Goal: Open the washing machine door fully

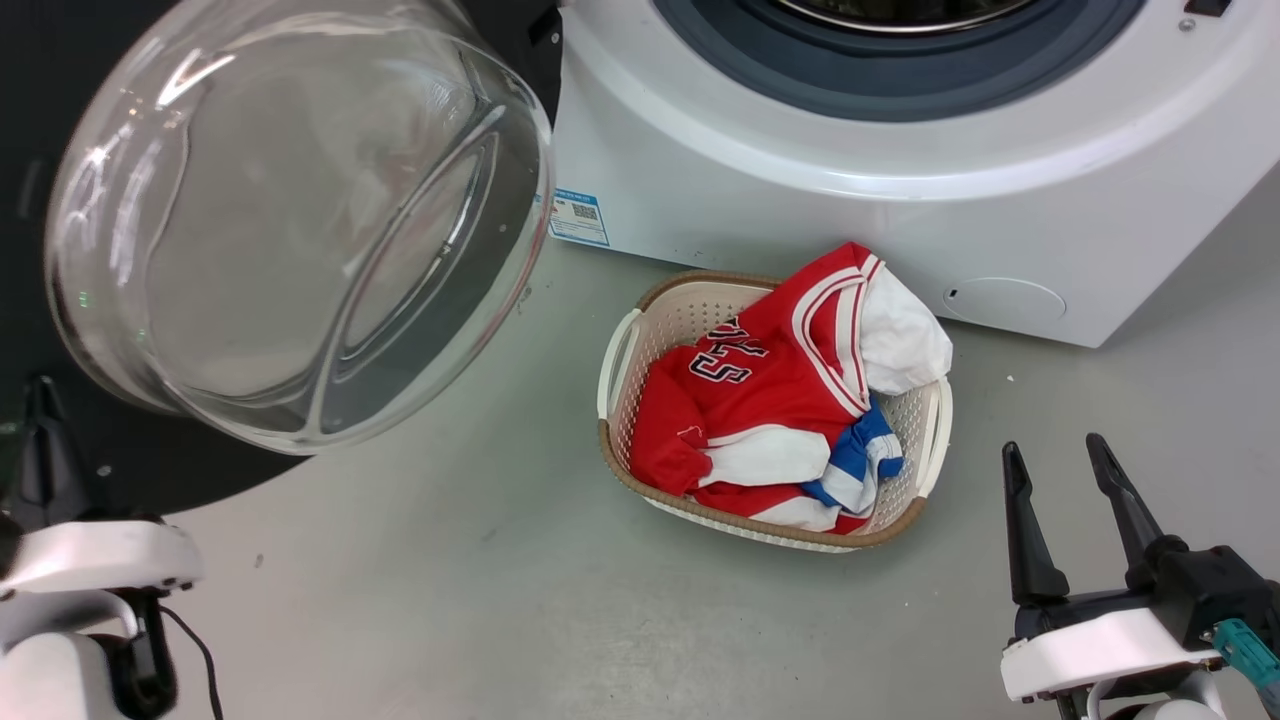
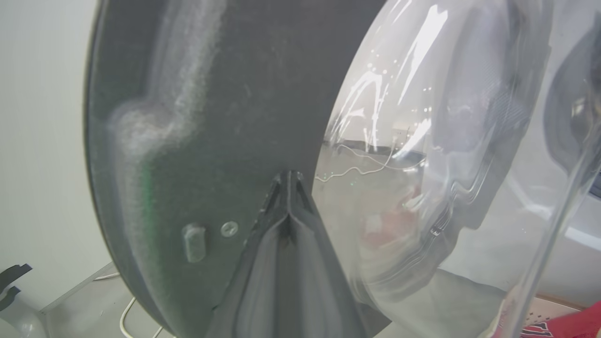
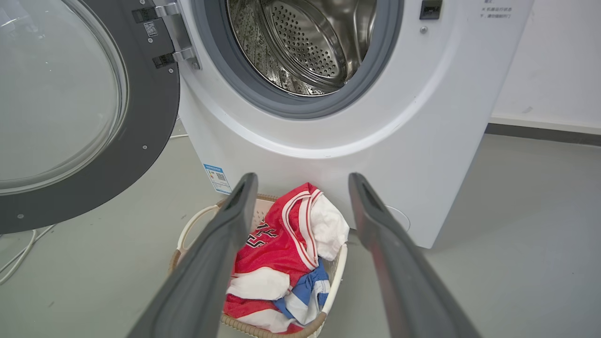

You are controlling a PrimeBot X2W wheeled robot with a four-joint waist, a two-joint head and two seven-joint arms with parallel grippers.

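plainly, washing machine door hangs wide open beside washing machine.

1. The washing machine door is formed of a dark, smooth plastic ring around a clear, glossy glass bowl.
2. The washing machine is cased in smooth, glossy white.
3. Its drum is made of perforated, polished steel, and its gasket of matt grey rubber.
4. The basket is moulded in perforated white plastic and filled with soft cloth.
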